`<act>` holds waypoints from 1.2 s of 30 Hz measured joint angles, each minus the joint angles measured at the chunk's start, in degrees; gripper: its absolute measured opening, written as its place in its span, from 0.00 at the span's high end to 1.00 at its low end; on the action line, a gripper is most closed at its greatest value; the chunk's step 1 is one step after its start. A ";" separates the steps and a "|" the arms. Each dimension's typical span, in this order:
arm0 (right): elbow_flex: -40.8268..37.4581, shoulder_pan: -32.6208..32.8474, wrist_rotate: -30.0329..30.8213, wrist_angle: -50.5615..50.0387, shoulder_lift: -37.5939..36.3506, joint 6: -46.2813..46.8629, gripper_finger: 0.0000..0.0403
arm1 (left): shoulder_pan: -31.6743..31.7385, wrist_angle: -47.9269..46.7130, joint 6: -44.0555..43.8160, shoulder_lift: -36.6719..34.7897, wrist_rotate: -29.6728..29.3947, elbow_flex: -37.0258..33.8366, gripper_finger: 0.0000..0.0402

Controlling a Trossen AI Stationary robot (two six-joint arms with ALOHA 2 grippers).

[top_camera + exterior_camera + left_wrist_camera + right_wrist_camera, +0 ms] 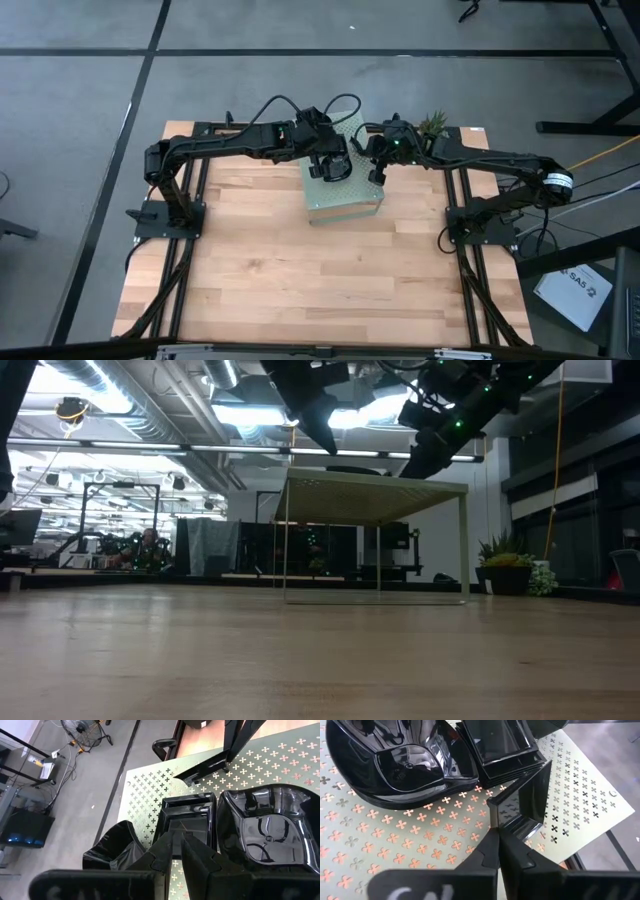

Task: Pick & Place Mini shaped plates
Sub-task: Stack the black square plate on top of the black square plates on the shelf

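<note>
Right gripper (499, 832) jaws pinched on tilted square plate (530, 802) edge, atop green perforated box (580, 795). Left gripper (181, 840) jaws nearly shut, seemingly gripping stacked square plates (187, 817).

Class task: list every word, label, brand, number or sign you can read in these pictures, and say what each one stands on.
"SAS": on the white sheet lying on the floor right of the table, high view; a figure after it is too small to read.
Pale marks on each wrist housing, in the wrist views: cut off, unreadable.
Nothing else legible.
</note>
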 joint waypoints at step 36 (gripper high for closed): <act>-0.07 0.00 6.45 -1.70 -14.74 2.27 1.00 | 4.20 -5.59 7.97 2.36 7.79 0.06 0.99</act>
